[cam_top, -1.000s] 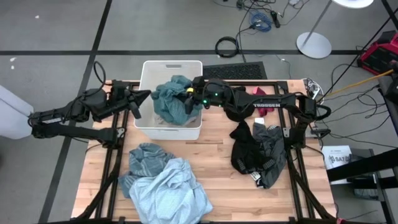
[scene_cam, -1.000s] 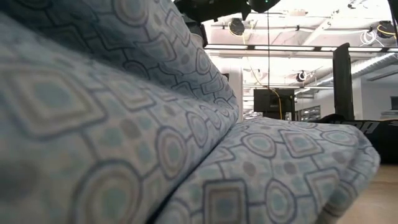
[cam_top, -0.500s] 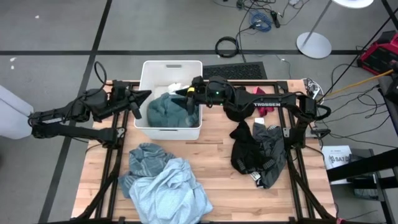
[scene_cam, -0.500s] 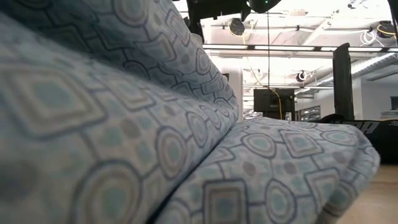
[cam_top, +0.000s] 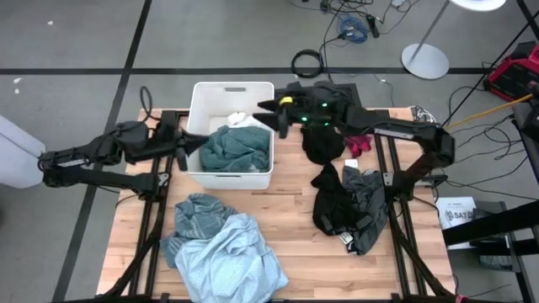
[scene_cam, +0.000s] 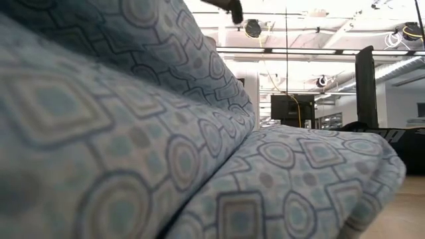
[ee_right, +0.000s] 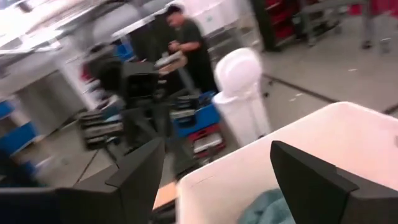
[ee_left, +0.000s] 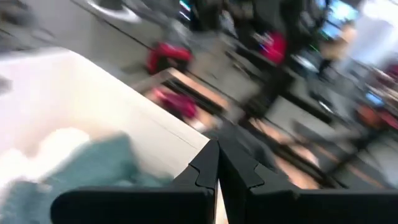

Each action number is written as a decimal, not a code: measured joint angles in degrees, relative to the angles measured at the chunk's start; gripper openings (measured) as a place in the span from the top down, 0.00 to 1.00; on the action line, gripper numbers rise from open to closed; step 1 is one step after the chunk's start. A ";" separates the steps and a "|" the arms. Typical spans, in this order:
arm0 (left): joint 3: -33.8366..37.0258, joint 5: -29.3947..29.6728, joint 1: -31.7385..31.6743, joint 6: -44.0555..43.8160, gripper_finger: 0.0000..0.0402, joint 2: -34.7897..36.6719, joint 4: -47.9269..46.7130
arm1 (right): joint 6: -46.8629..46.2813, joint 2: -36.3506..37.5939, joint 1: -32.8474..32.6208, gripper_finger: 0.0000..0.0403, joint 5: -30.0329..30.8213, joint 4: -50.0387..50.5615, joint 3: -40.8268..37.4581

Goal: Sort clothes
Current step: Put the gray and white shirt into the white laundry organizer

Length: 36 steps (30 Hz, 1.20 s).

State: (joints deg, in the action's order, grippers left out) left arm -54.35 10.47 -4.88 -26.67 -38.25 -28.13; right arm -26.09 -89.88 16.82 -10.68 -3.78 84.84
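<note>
Teal garment (cam_top: 238,148) in white bin (cam_top: 199,101), right gripper (cam_top: 268,115) fingers spread, empty, left gripper (cam_top: 196,143) fingers clenched, no readable writing.

Right hand (cam_top: 268,115) open; left hand (cam_top: 199,143) closed.

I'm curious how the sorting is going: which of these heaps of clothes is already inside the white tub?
The teal garment: it lies inside the white bin, while the patterned blue heap and the black heap lie on the wooden table.
</note>
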 joint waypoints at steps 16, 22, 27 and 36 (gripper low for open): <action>0.00 -32.29 10.40 -4.57 0.96 -9.45 -1.14 | -4.34 3.10 -12.00 0.31 -13.48 15.88 0.00; 0.00 -32.71 19.03 -8.91 0.96 -14.65 -1.24 | -8.13 2.13 -19.35 0.31 -12.41 23.67 0.00; 0.00 -27.12 23.50 -10.52 0.96 -19.64 -5.96 | -8.84 0.57 -24.14 0.31 -5.98 31.77 -0.04; 0.00 -21.80 23.62 -10.52 0.85 -24.60 -7.79 | -12.47 -5.10 -28.16 0.31 -2.82 34.33 -0.04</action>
State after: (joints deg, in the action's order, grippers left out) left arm -54.35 -11.33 18.74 -37.19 -62.84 -35.93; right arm -38.57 -94.98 -11.34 -13.50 30.55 84.79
